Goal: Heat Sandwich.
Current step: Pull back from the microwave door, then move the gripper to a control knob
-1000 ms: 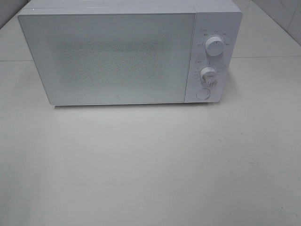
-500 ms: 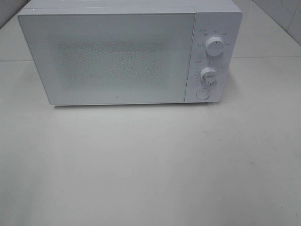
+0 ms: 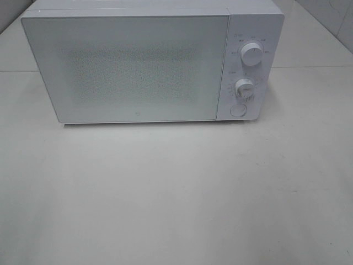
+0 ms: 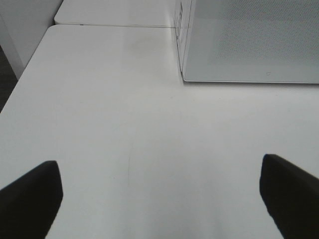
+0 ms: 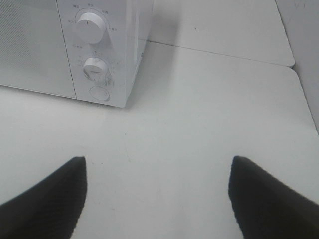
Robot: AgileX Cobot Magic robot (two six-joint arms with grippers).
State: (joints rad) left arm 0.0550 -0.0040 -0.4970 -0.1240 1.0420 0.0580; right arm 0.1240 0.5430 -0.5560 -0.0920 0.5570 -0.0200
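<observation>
The white microwave stands at the back of the table with its door shut; two knobs and a round button sit on its right panel. The sandwich is out of view in every frame. No arm shows in the exterior high view. My left gripper hovers open over bare table short of the microwave's left front corner, nothing between its fingers. My right gripper is open too, over bare table in front of and to the right of the microwave's control panel, holding nothing.
The table top is white and runs wide in front of the microwave. Its left edge drops to a dark floor. A seam with a second table surface runs behind the microwave.
</observation>
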